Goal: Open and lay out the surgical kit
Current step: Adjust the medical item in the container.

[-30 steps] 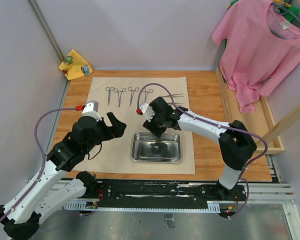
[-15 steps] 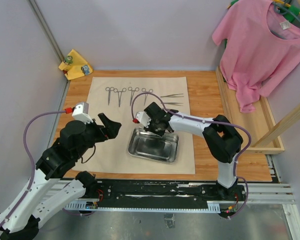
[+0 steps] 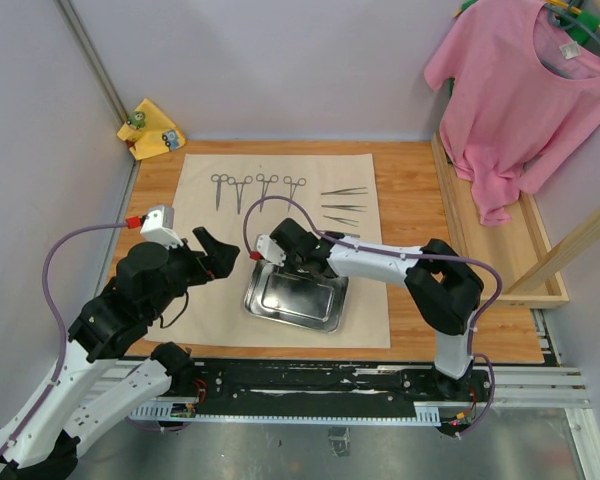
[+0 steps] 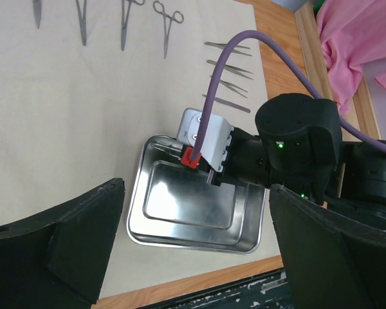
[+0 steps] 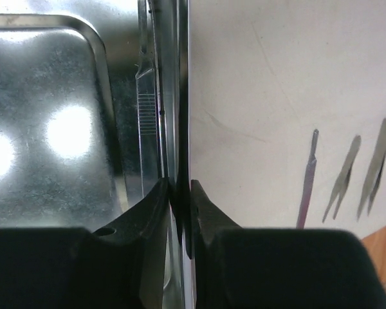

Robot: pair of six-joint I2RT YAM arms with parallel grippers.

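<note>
**Inspector:** Condition of the right gripper?

**Recorder:** Clenched. Its jaws pinch the upright rim of the steel tray, one finger inside the wall and one outside. Seen from above, the grasp sits on the tray's far edge.

**Inspector:** And the left gripper?

**Recorder:** Released, with the jaws spread wide and nothing between the pads. The tray lies ahead of the gap between them, untouched. From above, that gripper hangs just beside the tray's left end.

**Inspector:** Location of the remaining kit?

**Recorder:** The cloth wrap lies flat under both sets of jaws and carries the tray. Beyond the right jaws, four forceps lie in a row. The tweezers lie on the cloth on the outer side of the clenched pair, well apart from the tray.
</note>
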